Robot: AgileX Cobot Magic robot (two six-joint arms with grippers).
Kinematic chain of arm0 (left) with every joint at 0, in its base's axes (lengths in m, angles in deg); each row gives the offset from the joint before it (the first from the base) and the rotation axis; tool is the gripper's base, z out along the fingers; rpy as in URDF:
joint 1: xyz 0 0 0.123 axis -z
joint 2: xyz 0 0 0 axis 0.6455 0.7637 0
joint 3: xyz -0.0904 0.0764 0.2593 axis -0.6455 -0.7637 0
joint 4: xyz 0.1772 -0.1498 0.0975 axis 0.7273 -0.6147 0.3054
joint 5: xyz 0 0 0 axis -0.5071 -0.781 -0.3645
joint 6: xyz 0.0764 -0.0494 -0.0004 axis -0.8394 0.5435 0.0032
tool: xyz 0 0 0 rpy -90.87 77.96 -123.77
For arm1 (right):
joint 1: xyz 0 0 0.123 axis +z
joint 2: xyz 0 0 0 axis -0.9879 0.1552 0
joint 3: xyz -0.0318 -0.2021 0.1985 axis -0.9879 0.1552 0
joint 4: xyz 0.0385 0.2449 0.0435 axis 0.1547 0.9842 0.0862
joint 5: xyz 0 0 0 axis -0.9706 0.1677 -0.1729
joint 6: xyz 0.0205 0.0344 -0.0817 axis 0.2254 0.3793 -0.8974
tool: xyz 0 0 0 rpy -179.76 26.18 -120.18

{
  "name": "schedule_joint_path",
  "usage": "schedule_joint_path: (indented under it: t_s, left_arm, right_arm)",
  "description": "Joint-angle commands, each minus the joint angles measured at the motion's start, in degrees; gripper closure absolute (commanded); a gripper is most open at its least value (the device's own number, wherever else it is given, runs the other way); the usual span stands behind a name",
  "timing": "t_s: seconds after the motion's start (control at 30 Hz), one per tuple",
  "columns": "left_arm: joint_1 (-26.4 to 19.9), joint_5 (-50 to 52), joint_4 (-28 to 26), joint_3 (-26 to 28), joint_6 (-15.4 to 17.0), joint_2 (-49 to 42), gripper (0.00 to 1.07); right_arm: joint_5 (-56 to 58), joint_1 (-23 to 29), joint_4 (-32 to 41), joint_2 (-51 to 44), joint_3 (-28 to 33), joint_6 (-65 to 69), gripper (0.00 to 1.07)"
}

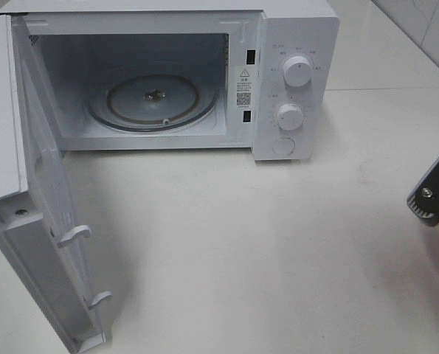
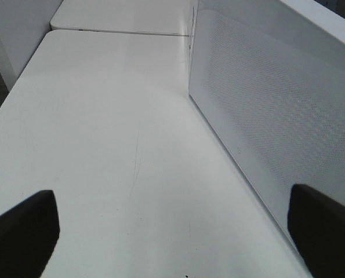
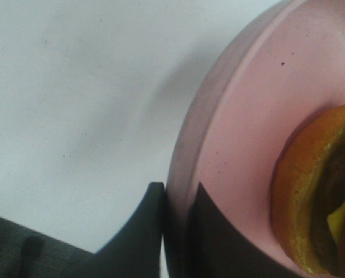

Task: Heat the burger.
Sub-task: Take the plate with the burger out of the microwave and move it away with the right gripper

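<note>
White counter [image 1: 278,258] fills the scene, bare across its middle, with a microwave [image 1: 293,44] at the far side. Nearest, at the right edge of the high view, only the dark tip of the right hand [image 1: 433,193] shows. Its wrist camera shows why it sits so far out: its fingers [image 3: 140,231] are pinched together on the rim of the pink plate [image 3: 230,127], one above the lip and one below. The burger [image 3: 317,191] rides on that plate, bun edge and a trace of lettuce just in frame, well clear of the pinch point.

The step in hand appears to be carrying the loaded plate to the oven. To do it well, I would keep the plate level, since a rim grip leaves the far side unsupported and the burger could slide.

The left hand [image 2: 172,231] has its fingers spread wide, holding nothing, just beside the perforated face of the open microwave door [image 1: 53,221]. The door stands swung fully out.

Farthest back, the glass turntable [image 1: 153,99] lies bare; the plate should land centred on it, entering low and clearing the door frame.
</note>
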Motion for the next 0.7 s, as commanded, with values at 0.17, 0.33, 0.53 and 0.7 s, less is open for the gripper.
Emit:
schedule_joint_path:
  t_s: [0.17,0.33,0.53,0.7]
  left_arm:
    - [-0.1,0.1,0.1,0.1,0.2,-1.0,0.06]
    - [-0.1,0.1,0.1,0.1,0.2,-1.0,0.06]
    - [-0.1,0.1,0.1,0.1,0.2,-1.0,0.06]
    - [-0.1,0.1,0.1,0.1,0.2,-1.0,0.06]
  right_arm:
    - [2.2,-0.1,-6.2,7.2,-3.0,9.9,1.07]
    - [2.3,-0.1,-6.9,11.5,-3.6,15.1,1.07]
    - [1.8,-0.1,-8.7,17.0,-3.6,24.5,1.07]
    - [1.7,-0.2,-9.8,20.2,-3.6,29.0,1.07]
